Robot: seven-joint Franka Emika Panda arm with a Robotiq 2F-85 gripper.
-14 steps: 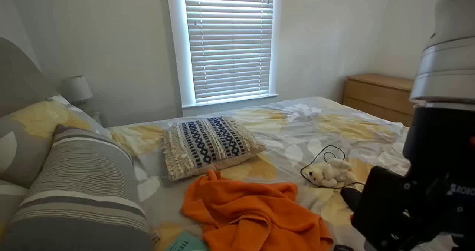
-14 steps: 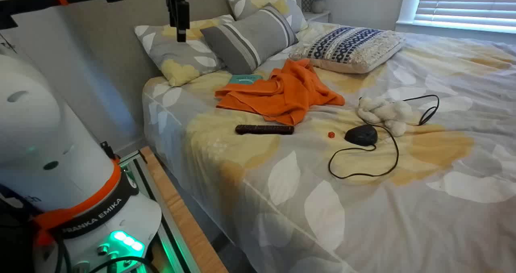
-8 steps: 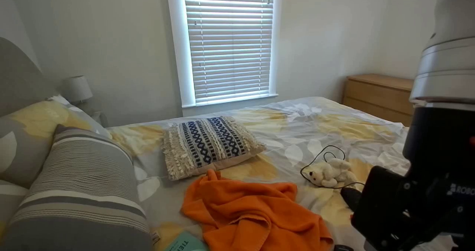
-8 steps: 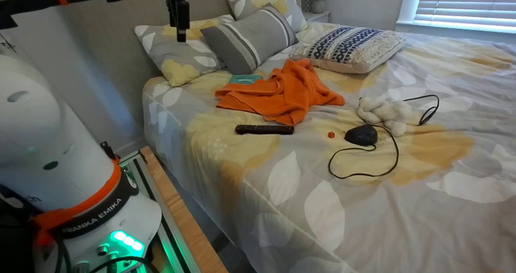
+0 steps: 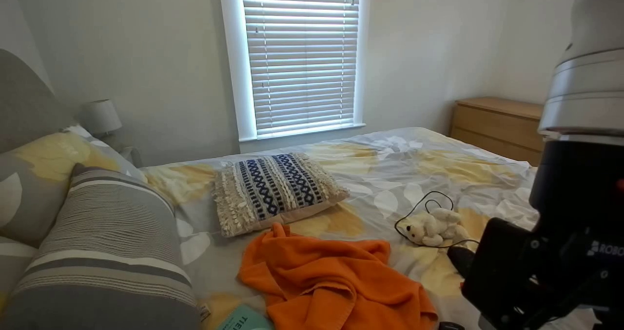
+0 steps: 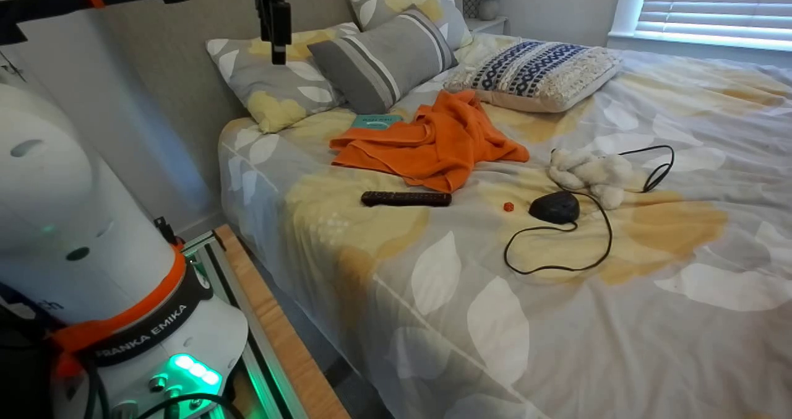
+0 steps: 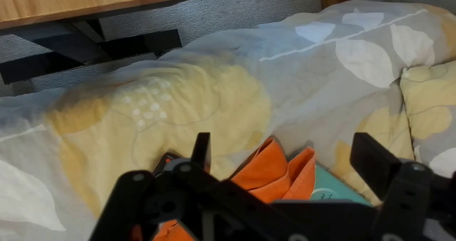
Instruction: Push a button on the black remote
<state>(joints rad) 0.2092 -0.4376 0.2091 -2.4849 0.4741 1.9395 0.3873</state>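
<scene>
The black remote (image 6: 406, 198) is a dark oblong with rows of buttons. It lies flat on the bed, at the front edge of the orange cloth. Only its end shows at the bottom of an exterior view (image 5: 450, 325). In the wrist view its end with a red button, the black remote's corner (image 7: 167, 160), shows behind my left finger; the rest is hidden. My gripper (image 7: 283, 146) is open and empty, with its fingers wide apart. In an exterior view my gripper (image 6: 279, 51) hangs high in the air, well above the bed and apart from the remote.
An orange cloth (image 6: 442, 143) lies partly over a teal book (image 6: 375, 121). A black mouse-like object (image 6: 554, 208) with a cable, a small red ball (image 6: 508, 207) and a white plush toy (image 6: 591, 171) lie further right. Several pillows (image 6: 387, 60) lie at the back.
</scene>
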